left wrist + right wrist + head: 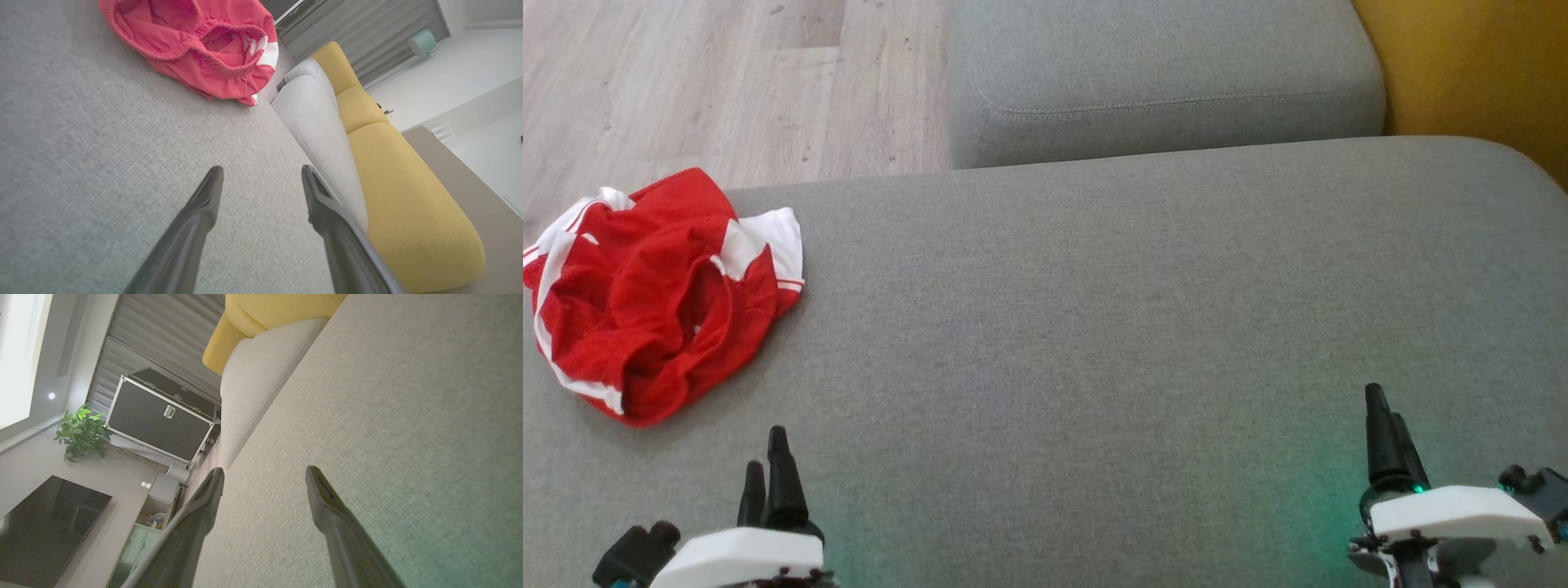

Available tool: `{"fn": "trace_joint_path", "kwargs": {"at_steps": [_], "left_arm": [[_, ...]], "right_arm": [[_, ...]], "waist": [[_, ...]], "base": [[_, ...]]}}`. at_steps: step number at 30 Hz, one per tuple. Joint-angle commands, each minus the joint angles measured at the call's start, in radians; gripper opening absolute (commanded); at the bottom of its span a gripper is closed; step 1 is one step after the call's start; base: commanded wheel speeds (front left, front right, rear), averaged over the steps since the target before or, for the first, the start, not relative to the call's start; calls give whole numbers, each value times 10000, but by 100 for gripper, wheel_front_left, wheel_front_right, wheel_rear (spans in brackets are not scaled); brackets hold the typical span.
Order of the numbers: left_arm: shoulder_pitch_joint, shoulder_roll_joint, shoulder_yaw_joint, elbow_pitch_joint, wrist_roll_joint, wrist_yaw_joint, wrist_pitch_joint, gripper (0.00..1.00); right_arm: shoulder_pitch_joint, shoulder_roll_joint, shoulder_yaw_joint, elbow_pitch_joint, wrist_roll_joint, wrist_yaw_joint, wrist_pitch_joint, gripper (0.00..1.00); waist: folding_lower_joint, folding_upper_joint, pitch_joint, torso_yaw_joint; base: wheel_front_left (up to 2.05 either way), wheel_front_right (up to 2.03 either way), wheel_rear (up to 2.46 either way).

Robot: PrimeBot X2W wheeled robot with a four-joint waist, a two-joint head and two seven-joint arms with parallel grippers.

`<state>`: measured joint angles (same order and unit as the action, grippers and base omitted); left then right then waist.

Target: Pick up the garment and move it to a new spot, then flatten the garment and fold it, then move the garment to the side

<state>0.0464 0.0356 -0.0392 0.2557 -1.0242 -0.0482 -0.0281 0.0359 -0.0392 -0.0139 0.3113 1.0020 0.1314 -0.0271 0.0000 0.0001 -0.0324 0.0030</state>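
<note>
A red and white garment [658,298] lies crumpled at the far left of the grey sofa seat [1094,310]. The left wrist view shows the garment [196,45] bunched up ahead of the fingers, its elastic waistband facing the camera. My left gripper [766,461] hovers low near the seat's front edge, a short way to the right of and nearer than the garment, open with nothing between its fingers [204,196]. Far across the seat, my right gripper [1387,433] is open and empty over bare fabric, as its own view of the gripper [264,477] confirms.
A second grey cushion [1160,73] sits beyond the seat, with a yellow cushion [1478,65] at the back right. Wooden floor [703,82] lies past the seat's far left edge. A black case [159,416], a plant [81,433] and a dark screen [45,526] stand in the room.
</note>
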Motion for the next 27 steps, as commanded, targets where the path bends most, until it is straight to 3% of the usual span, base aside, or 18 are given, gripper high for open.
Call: {"fn": "trace_joint_path", "kwargs": {"at_steps": [1,27], "left_arm": [[-256,87,23,-397,375,55,-122,100],[-145,124,-562,-1015,3896,503,-895,100]], "right_arm": [[-284,-52,152,-432,-378,-3,-147,100],[-221,-72,1076,-685,-3730,-5,-914,100]], "waist": [[0,-1,-9,2],[0,-1,-197,63]], "base": [[0,0,0],[0,0,0]]}}
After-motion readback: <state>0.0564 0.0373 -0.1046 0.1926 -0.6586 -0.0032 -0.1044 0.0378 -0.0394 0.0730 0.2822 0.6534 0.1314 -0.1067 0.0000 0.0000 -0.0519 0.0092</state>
